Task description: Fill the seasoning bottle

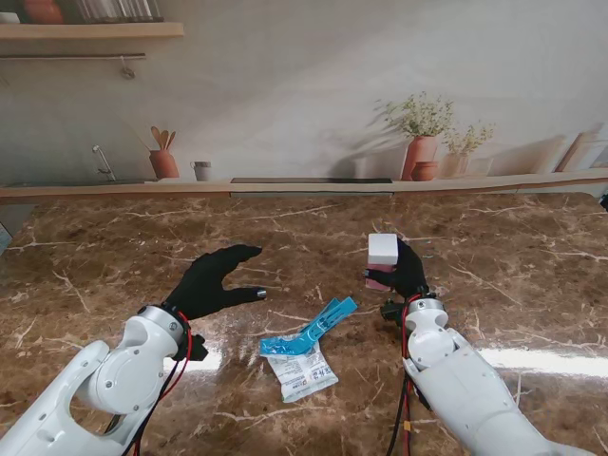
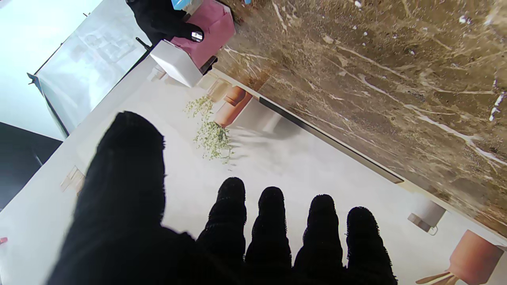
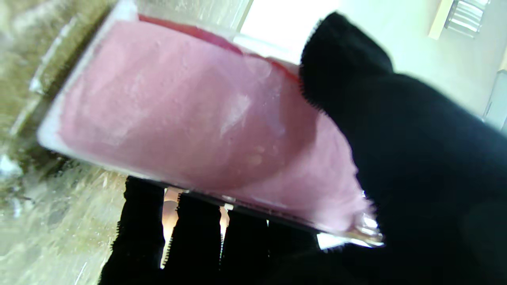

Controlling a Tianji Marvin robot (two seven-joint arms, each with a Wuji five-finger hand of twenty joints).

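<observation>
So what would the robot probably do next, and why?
Probably the right hand should let go of the capped bottle and leave it standing on the table. The right hand still holds the bottle, which shows pink inside, and the cap is on it. The blue-topped packet lies untouched on the table between the arms.

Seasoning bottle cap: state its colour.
White cap, on the pink-filled bottle; clearest from the stand view.

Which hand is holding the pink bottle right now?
The right hand grips the white-capped pink seasoning bottle; the left hand hovers open, holding nothing.
</observation>
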